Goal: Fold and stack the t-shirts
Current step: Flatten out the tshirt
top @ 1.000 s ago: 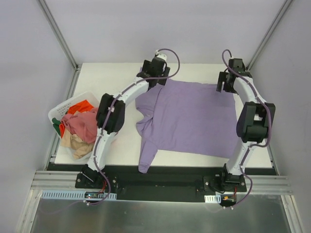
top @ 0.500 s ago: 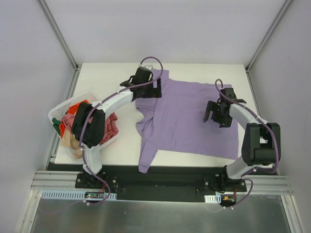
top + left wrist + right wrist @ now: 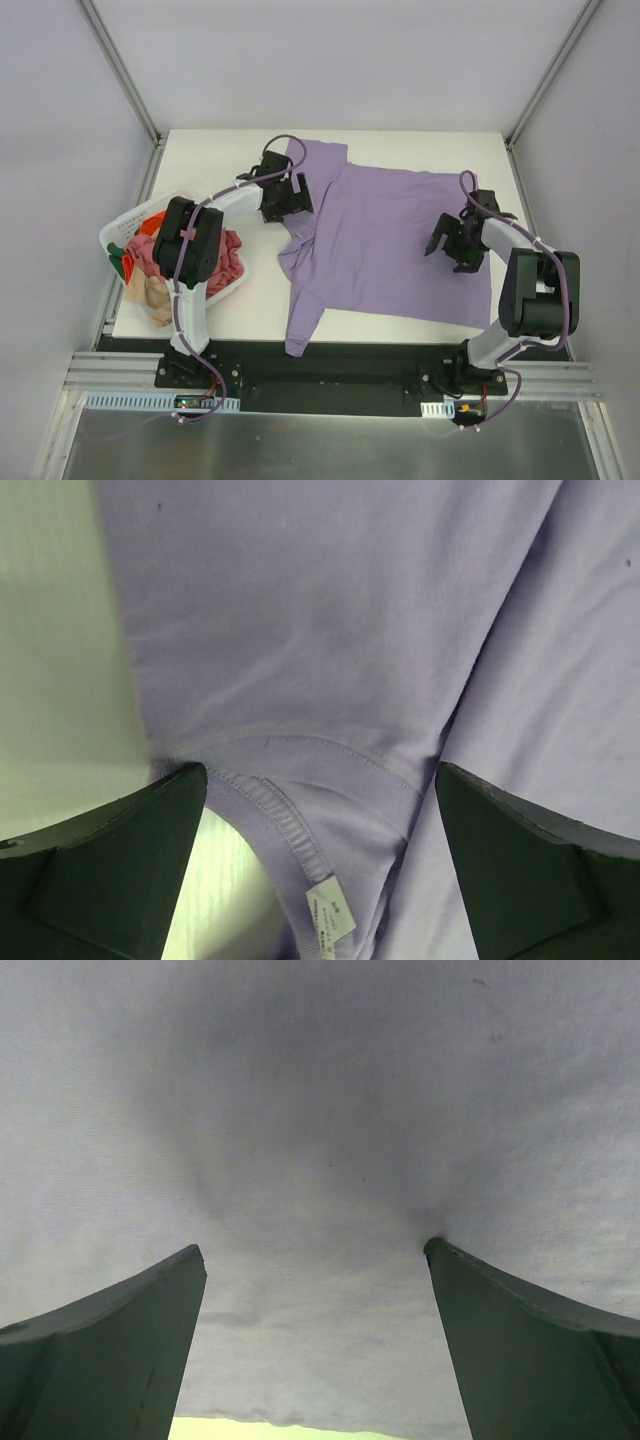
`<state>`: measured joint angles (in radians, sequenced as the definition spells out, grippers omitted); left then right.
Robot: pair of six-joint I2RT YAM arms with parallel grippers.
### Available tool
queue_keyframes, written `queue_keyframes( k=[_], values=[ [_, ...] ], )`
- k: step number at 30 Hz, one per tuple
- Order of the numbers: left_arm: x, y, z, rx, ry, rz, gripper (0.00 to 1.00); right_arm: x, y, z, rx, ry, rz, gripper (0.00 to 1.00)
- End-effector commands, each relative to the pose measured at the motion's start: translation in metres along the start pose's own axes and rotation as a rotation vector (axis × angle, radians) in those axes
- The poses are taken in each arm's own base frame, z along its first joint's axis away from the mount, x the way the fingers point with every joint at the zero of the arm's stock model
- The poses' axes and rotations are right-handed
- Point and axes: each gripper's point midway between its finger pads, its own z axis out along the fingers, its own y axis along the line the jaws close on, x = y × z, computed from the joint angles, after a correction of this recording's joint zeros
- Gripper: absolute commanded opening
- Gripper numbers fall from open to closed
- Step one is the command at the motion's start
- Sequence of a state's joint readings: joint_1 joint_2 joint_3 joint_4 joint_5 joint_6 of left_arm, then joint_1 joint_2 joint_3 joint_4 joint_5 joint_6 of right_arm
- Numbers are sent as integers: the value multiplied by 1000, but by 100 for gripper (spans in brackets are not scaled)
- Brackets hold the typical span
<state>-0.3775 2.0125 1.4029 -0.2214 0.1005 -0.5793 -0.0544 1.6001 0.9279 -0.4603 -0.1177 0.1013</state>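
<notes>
A lavender purple t-shirt [image 3: 385, 235] lies spread on the white table, one sleeve hanging over the near edge. My left gripper [image 3: 288, 200] is open just above the shirt's collar at its left side; in the left wrist view the collar and its white label [image 3: 330, 912] lie between the fingers [image 3: 110, 870]. My right gripper [image 3: 455, 245] is open, pressed down on the shirt near its right hem; in the right wrist view the cloth [image 3: 320, 1160] fills the gap between the fingers [image 3: 530, 1340]. Salmon pink [image 3: 232, 262], orange-red [image 3: 155, 222] and beige [image 3: 158, 296] shirts lie in the basket.
A white plastic laundry basket [image 3: 120, 232] stands at the table's left edge. The white table [image 3: 220, 160] shows bare at the far left. A black rail runs along the near edge. Grey walls and metal frame posts surround the table.
Both arms have drawn back from the table's far edge toward the near side. The left gripper moved left and down to the collar; the right gripper came down onto the shirt's right part.
</notes>
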Motion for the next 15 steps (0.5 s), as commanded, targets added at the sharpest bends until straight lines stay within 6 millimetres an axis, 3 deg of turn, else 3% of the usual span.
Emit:
queue_keyframes(
  k=[1,11,15],
  values=[
    [-5,29,20,-69,22,-39,99,4,-9,7,13,27,27,96],
    [-53,59,38,-158,-15,-67,99,-4,-29,15,45,45,72,96],
    [-79,67,33,-209,-45,-88,99,-13,-19,15,-3,46,81,96]
  ],
)
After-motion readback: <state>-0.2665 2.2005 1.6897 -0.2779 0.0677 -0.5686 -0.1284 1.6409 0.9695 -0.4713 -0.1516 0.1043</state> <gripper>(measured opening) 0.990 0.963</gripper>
